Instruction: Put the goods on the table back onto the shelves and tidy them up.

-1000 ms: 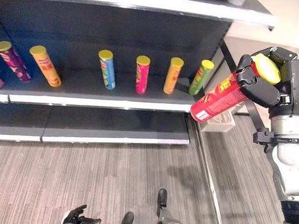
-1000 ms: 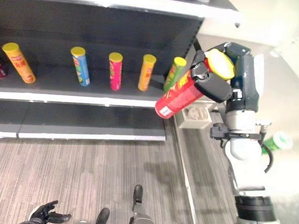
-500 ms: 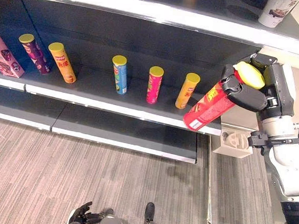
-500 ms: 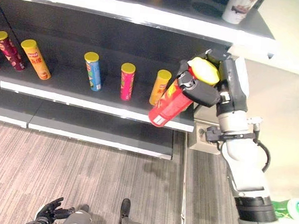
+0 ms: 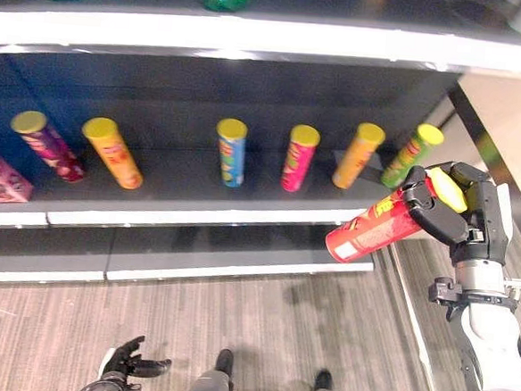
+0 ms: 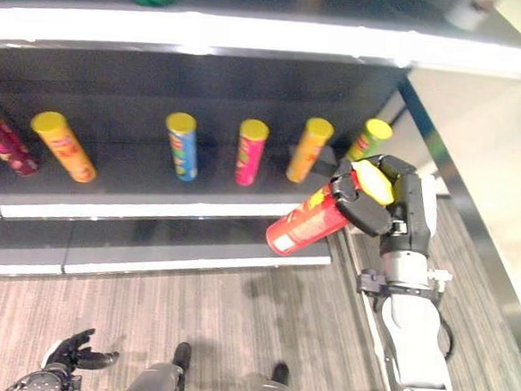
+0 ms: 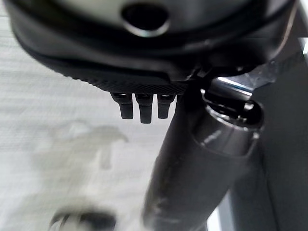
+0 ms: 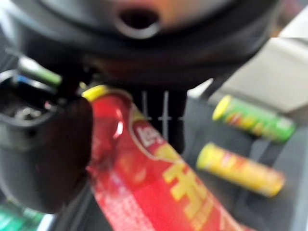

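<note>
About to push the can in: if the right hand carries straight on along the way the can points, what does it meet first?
Probably the front edge of the shelf. The right hand holds the red can tilted, base low beside that edge, left of the green can. Depth is unclear.

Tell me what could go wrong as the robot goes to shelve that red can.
The right hand holds the red can steeply tilted, near its yellow lid; it could slip or land crooked. The green can stands close by at the shelf's end, so the red can might knock it over.
</note>
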You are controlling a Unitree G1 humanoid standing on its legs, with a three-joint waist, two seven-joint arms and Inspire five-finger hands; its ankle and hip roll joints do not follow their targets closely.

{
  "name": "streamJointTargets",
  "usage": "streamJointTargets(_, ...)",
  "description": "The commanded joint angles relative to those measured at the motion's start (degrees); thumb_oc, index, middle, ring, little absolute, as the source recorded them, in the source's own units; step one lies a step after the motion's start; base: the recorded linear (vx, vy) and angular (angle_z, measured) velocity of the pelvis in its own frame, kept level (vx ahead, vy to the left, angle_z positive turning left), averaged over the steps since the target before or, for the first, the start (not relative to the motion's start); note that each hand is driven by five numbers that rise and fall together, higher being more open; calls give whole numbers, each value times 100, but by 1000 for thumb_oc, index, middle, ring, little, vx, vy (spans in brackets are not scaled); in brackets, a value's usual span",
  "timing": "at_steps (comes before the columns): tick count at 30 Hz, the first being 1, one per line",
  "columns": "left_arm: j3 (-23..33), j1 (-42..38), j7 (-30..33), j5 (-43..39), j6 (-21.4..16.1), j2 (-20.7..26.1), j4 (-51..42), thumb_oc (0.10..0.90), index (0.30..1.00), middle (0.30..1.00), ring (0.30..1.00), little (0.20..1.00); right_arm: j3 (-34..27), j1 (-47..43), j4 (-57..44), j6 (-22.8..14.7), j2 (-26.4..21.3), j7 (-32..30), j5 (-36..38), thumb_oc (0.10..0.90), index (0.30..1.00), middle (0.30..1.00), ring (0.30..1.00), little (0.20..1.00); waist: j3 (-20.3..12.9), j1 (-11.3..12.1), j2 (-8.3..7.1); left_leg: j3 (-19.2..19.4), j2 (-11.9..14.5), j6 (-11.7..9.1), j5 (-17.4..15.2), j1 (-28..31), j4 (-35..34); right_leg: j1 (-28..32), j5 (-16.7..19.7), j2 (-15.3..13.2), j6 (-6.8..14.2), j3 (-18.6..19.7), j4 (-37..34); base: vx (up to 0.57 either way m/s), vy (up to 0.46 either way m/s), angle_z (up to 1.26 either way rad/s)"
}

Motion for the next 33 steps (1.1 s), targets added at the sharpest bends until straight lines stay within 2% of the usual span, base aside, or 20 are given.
streamJointTargets(1,-58,479,22,92,42,514,58,800,900,900,900,900,-554,-885,-370,-559,-352,-122,-16,400,300,300,300,300,-557,83,-360,-47,469,-674,505,272,-1618,878,226,-202,426,-125,-73,2,317,10)
streamJointTargets(2,-74,465,-26,46,44,485,37,800,900,900,900,900,-538,-881,-323,-530,-386,-103,-48,400,300,300,300,300,-574,79,-444,7,332,-672,482,271,-1618,881,6,80,416,-246,-142,25,290,1)
streamJointTargets(4,-92,449,-73,-64,47,441,-27,800,900,900,900,900,-532,-911,-283,-539,-421,-40,-13,400,300,300,300,300,-565,72,-665,159,59,-663,478,312,-1618,820,-818,848,337,-433,-590,20,236,-4)
streamJointTargets(5,-55,491,-82,-163,48,382,-111,800,900,900,900,900,-493,-952,-254,-614,-387,-85,25,400,300,300,300,300,-499,124,-856,281,-154,-639,419,416,-1569,777,-1433,1406,198,-426,-1144,-5,151,0)
streamJointTargets(6,-54,489,-82,-163,49,383,-113,800,900,900,900,900,-494,-955,-251,-616,-386,-86,25,400,300,300,300,300,-498,125,-854,281,-150,-638,437,412,-1577,776,-1415,1411,195,-426,-1159,0,145,0)
streamJointTargets(7,-24,519,-77,-220,34,329,-175,800,900,900,900,900,-483,-975,-269,-683,-369,-112,76,400,300,300,300,300,-448,113,-939,262,-280,-609,360,499,-1533,672,-1481,1626,117,-249,-1420,-2,91,-1)
streamJointTargets(8,4,547,-79,-268,20,249,-159,800,900,900,900,900,-450,-971,-286,-712,-370,-108,84,400,300,300,300,300,-366,92,-966,182,-403,-552,238,531,-1368,566,-1480,1718,47,11,-1554,-17,129,-1)
streamJointTargets(9,7,599,-71,-277,5,188,-239,800,900,900,900,900,-489,-957,-360,-711,-373,-109,96,400,300,300,300,300,-299,112,-986,127,-521,-528,184,485,-1123,624,-1432,1682,-7,83,-1685,-38,127,14)
streamJointTargets(10,-13,691,-89,-312,-13,118,-412,800,900,900,900,900,-510,-920,-449,-667,-381,-62,68,400,300,300,300,300,-190,105,-939,20,-640,-512,72,475,-895,559,-1361,1741,-59,206,-1639,-96,130,18)
streamJointTargets(12,-16,775,-19,-392,-49,53,-545,800,900,900,900,900,-410,-1035,-481,-736,-362,-116,94,400,300,300,300,300,69,255,-946,-277,-961,-726,79,115,-153,608,-1246,1608,-103,297,-1747,-156,116,33)
streamJointTargets(13,-14,772,-17,-393,-48,54,-546,800,900,900,900,900,-408,-1041,-477,-738,-362,-119,93,400,300,300,300,300,69,235,-943,-292,-969,-728,59,79,-95,613,-1240,1608,-102,277,-1763,-164,134,63)
streamJointTargets(14,-11,767,-36,-458,-54,19,-596,800,900,900,900,900,-445,-994,-541,-722,-395,-54,126,400,300,300,300,300,147,175,-967,-235,-818,-922,-93,-134,175,632,-1194,1448,-101,264,-1840,-76,87,58)
streamJointTargets(23,-11,767,-36,-458,-54,19,-596,800,900,900,900,900,-445,-993,-542,-721,-395,-53,126,400,300,300,300,300,133,166,-965,-243,-820,-922,-94,-154,184,619,-1192,1449,-100,255,-1841,-10,18,21)
streamJointTargets(24,-21,831,-49,-474,-71,7,-683,800,900,900,900,900,-409,-976,-532,-680,-415,14,172,400,300,300,300,300,132,162,-992,-102,-470,-876,-243,-169,236,652,-1173,1309,-44,235,-1939,-61,247,-6)
streamJointTargets(25,-54,910,-97,-433,-83,50,-701,800,900,900,900,900,-238,-1034,-515,-680,-431,119,230,400,300,300,300,300,57,258,-950,-279,177,-847,-129,-230,67,621,-1133,1116,78,222,-2095,-53,652,-1)
streamJointTargets(26,-172,934,-120,-256,-95,198,-702,800,900,900,900,900,-109,-1108,-501,-707,-449,192,352,400,300,300,300,300,-152,223,-681,-827,828,-896,292,-41,-856,570,-1156,908,265,348,-2279,-123,1346,-6)
streamJointTargets(27,-323,788,-143,-105,-119,388,-797,800,900,900,900,900,1,-1346,-298,-593,-435,183,331,400,300,300,300,300,-114,25,-437,-840,370,-833,56,269,-1103,314,-686,368,396,602,-2276,-144,1398,-58)
streamJointTargets(28,-169,684,-170,67,-40,497,-328,800,900,900,900,900,297,-1640,-251,-550,-328,235,287,400,300,300,300,300,27,-24,-509,-690,121,-621,-56,193,-966,-89,-427,653,276,853,-2197,-142,1015,-66)
streamJointTargets(30,-175,620,-161,51,-51,450,-269,800,900,900,900,900,518,-1817,-232,-582,-366,295,357,400,300,300,300,300,174,-106,-536,-682,32,-549,-61,272,-1032,-560,-354,1084,296,1006,-2273,-6,167,-102)
streamJointTargets(33,-235,556,-146,91,-79,403,-271,800,900,900,900,900,547,-1783,-309,-583,-478,334,376,400,300,300,300,300,233,-101,-562,-777,-109,-522,-108,291,-967,-421,-420,1083,295,1127,-2426,73,-5,-40)
